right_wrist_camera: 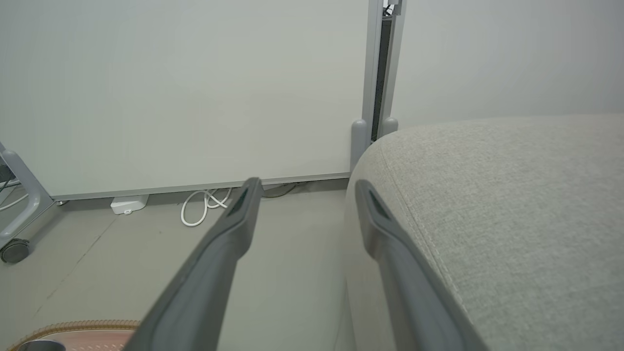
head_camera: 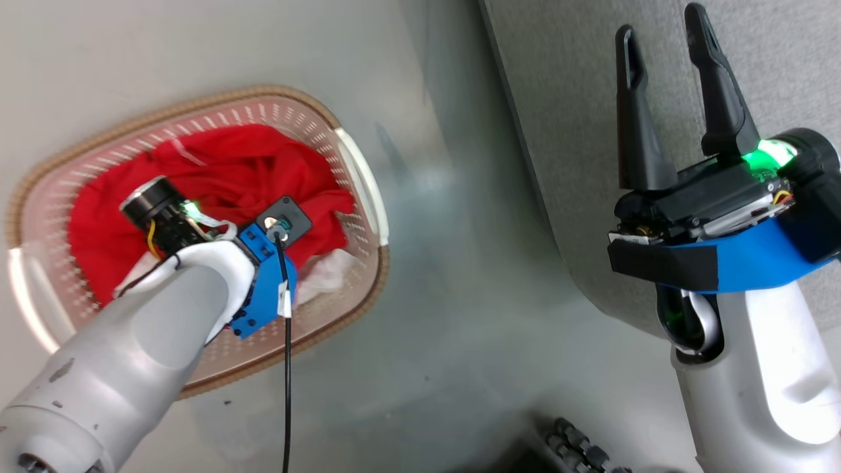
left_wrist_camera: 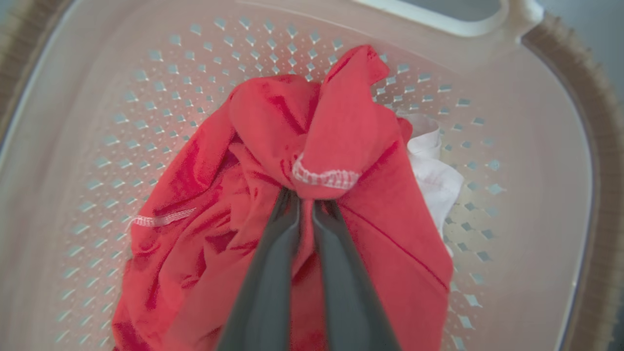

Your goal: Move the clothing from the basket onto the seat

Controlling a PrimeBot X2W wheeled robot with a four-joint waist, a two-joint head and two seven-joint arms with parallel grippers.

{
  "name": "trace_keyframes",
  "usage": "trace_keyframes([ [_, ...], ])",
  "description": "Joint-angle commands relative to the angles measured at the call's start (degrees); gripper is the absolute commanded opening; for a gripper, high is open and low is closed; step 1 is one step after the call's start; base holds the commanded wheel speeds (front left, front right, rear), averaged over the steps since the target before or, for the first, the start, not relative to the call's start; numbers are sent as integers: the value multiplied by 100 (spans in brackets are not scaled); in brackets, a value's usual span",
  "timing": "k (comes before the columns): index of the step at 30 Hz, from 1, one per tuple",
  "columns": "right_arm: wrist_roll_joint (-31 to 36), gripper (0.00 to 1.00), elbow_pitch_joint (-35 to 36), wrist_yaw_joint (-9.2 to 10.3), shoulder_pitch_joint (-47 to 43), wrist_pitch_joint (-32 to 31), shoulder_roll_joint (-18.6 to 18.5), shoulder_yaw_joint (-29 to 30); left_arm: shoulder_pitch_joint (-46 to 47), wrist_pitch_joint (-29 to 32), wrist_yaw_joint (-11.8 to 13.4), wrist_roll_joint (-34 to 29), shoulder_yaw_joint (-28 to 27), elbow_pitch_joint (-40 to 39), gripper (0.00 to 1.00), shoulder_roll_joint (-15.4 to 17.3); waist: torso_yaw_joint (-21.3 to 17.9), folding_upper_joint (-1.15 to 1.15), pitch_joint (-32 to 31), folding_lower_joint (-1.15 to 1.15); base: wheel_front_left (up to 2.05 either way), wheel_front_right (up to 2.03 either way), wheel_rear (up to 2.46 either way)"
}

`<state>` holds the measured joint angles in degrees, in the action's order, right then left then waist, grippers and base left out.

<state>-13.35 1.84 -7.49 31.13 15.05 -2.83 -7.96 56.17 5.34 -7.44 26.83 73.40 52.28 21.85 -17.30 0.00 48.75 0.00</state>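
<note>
One grey, seemingly glossy floor (head_camera: pixel 460 295) bears basket (head_camera: pixel 289 117) beside seat (head_camera: pixel 578 98).

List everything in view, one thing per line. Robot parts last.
clothing: one bunched heap, garment count unclear, red with white stitching, inside the basket
white fabric: one patch, white, tucked beside the red heap
basket: one, cream with brown rim, on the floor
seat: one, light grey, right of the basket
floor: grey, glossy
wall panels: two, pale, beyond the seat
cables: white loops, on floor at the wall
caster: one, dark, left edge of right wrist view
left gripper: dark fingers, shut on the clothing in the basket
right gripper: dark fingers, open, empty, by the seat's edge
</note>
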Motion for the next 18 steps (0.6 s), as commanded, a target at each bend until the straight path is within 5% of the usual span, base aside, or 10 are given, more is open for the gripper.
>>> trace_keyframes([
  [1,61,100,-47,-1,-109,20,-9,25,22,-169,-3,11,13,46,0,-70,228,0,-352,0,0,0,0],
  [11,433,100,-329,-1,-692,20,-12,164,-153,-1672,-3,801,-39,467,0,-649,771,0,-1655,0,0,0,0],
  [18,557,100,-469,-1,-1109,20,-67,236,-317,-2052,-3,1254,-427,527,0,-897,1057,0,-2482,0,0,0,0],
])
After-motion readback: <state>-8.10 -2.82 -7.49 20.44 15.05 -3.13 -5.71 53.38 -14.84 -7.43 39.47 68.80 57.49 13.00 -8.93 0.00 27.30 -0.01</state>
